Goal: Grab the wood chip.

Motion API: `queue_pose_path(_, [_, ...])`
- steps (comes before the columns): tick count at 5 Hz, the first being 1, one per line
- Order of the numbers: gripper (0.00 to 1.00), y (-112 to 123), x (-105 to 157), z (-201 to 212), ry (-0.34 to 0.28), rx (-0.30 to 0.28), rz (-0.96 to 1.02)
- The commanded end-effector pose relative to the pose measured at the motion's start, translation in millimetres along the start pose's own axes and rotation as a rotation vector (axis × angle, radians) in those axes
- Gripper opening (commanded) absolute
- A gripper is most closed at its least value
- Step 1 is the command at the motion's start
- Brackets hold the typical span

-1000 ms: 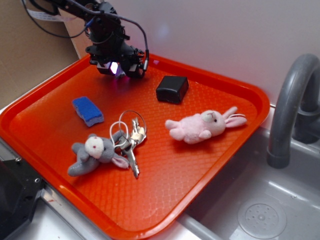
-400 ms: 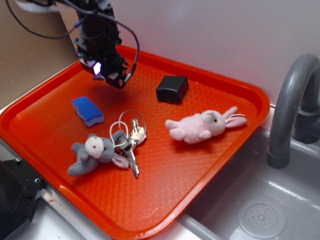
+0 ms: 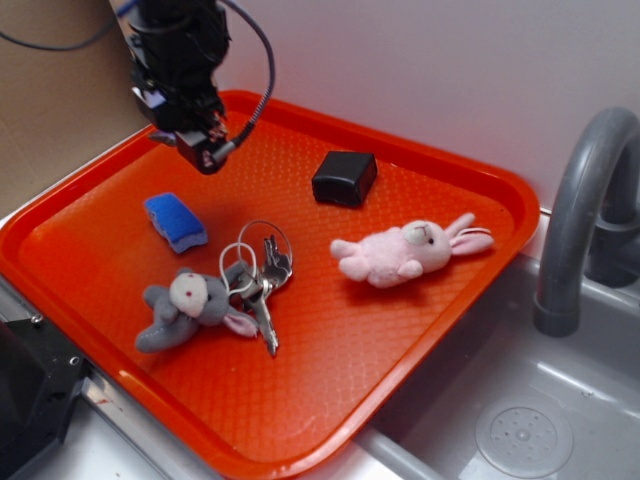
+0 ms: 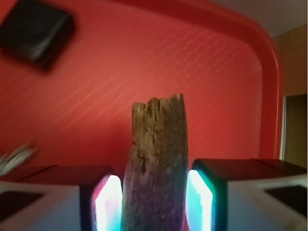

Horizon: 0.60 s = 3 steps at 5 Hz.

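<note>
The wood chip [image 4: 158, 159] is a rough brown-grey piece held upright between my two glowing pads [image 4: 108, 204] in the wrist view. My gripper [image 4: 154, 202] is shut on it and holds it above the orange tray [image 4: 144, 72]. In the exterior view my gripper [image 3: 203, 150] hangs over the tray's far left part; the chip's grey end sticks out between the fingers there.
On the orange tray [image 3: 420, 330] lie a black box [image 3: 345, 178], a blue sponge block [image 3: 176, 222], a grey plush mouse [image 3: 185, 308], keys on a ring [image 3: 262, 285] and a pink plush rabbit [image 3: 402, 251]. A sink with a grey faucet [image 3: 585, 210] is at right.
My gripper has risen and moved left, away from the black box, carrying the wood chip off the tray surface.
</note>
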<state>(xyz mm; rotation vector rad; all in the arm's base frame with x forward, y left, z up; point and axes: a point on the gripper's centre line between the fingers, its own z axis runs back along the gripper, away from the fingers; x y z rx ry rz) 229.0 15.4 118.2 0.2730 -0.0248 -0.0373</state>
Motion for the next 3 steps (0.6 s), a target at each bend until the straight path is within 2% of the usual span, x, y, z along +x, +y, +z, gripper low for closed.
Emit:
queue_pose_path(1, [0.0, 30.6, -19.1, 106.4, -0.118, -0.103, 0.03])
queue_pose_path(2, [0.0, 44.3, -22.3, 133.8, -0.177, -0.096, 0.096])
queue_pose_path(3, [0.0, 48.0, -17.8, 129.3, -0.137, -0.118, 0.074])
